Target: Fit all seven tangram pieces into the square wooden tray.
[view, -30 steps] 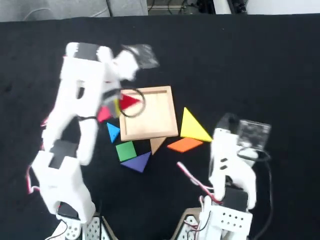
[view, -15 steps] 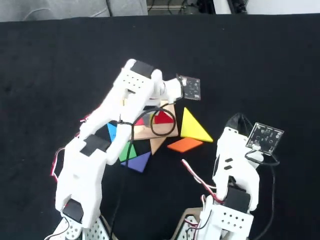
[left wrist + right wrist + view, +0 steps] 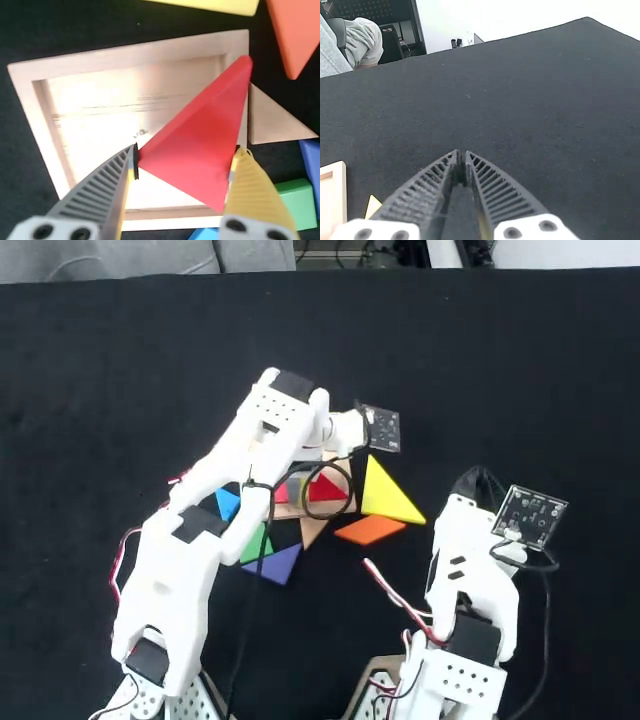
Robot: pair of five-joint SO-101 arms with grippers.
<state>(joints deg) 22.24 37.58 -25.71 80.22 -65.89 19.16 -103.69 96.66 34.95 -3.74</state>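
My left gripper (image 3: 186, 157) is shut on the red triangle (image 3: 200, 145), with one grey finger and one yellow finger on its sides. It holds the triangle tilted over the front part of the square wooden tray (image 3: 30, 125), whose floor is bare. In the high view the left arm covers most of the tray (image 3: 292, 509), and the red triangle (image 3: 326, 489) shows beneath the wrist. The yellow triangle (image 3: 385, 492), orange parallelogram (image 3: 370, 529), tan triangle (image 3: 313, 530), purple triangle (image 3: 276, 564), green square (image 3: 257, 544) and small blue triangle (image 3: 228, 503) lie around the tray. My right gripper (image 3: 463, 167) is shut and holds nothing.
The black cloth runs wide and bare behind and to the right of the tray. The right arm (image 3: 470, 575) stands near the front right, just beside the yellow triangle's tip. Red wires (image 3: 385, 595) trail in front of the orange piece.
The left arm swung from the tray's left edge to over its front middle, carrying the red triangle along and lowering it close to the surface. The right arm turned a little early on, then stayed still.
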